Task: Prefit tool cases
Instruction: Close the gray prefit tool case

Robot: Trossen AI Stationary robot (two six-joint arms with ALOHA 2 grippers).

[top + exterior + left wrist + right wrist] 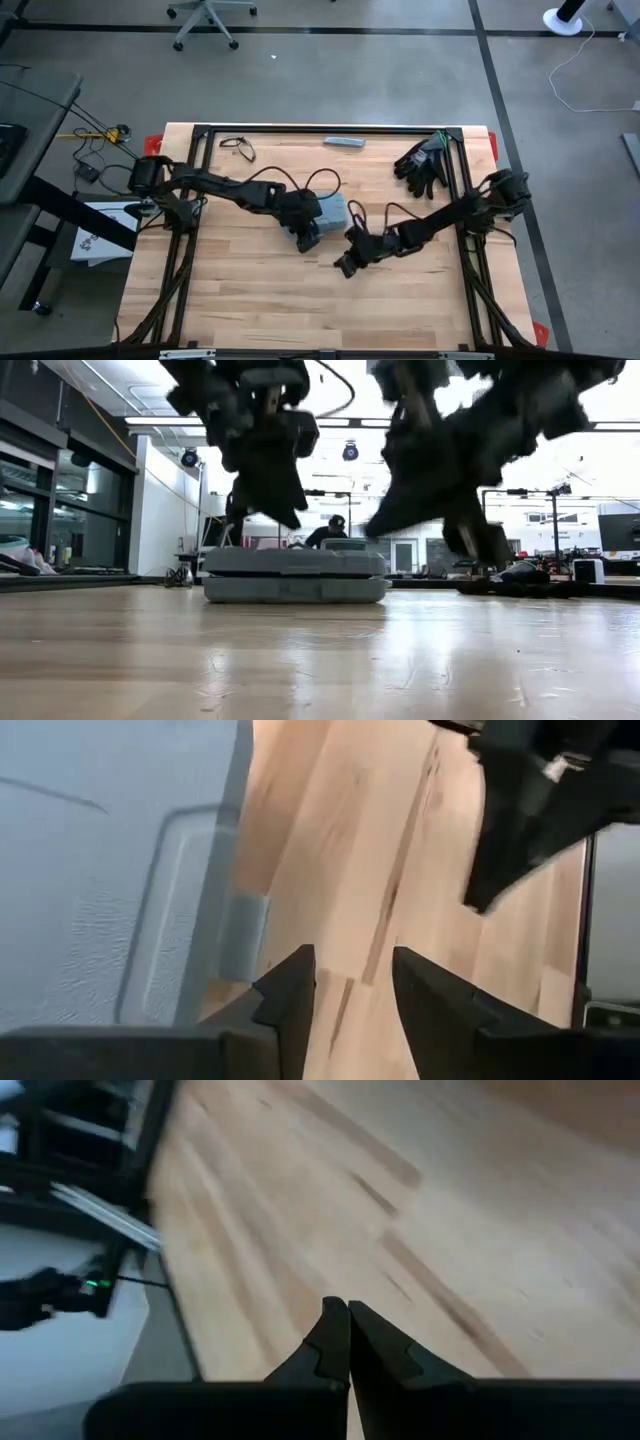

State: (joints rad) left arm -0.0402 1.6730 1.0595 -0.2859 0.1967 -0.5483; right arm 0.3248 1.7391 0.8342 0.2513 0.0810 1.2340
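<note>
Hovering at the near edge of the tool case (330, 212), the left gripper (305, 238) has its two fingers (290, 995) parted with a clear gap of bare wood between them, and they hold nothing; in the left wrist view the case's grey-blue side and a small latch tab lie just beside the fingers rather than between them, and whether a fingertip brushes the plastic cannot be told. The right gripper (345, 265) hangs near the case's right side, over the bare table (260, 310), its fingers (330, 1335) pressed together with nothing in them. From above, the left arm's wrist covers much of the case's left part, so its full outline is cut off there. In the low view both arms are dark, backlit shapes whose fingertips are hard to make out. The case lies flat and closed near the middle of the table, lid and base stacked, apart from the right gripper. Its long axis seems to run roughly left to right across the table, though the hidden part leaves this unsure. A pair of black gloves (425, 165) and a slim grey bar (345, 142) lie well apart from it toward the far edge.
</note>
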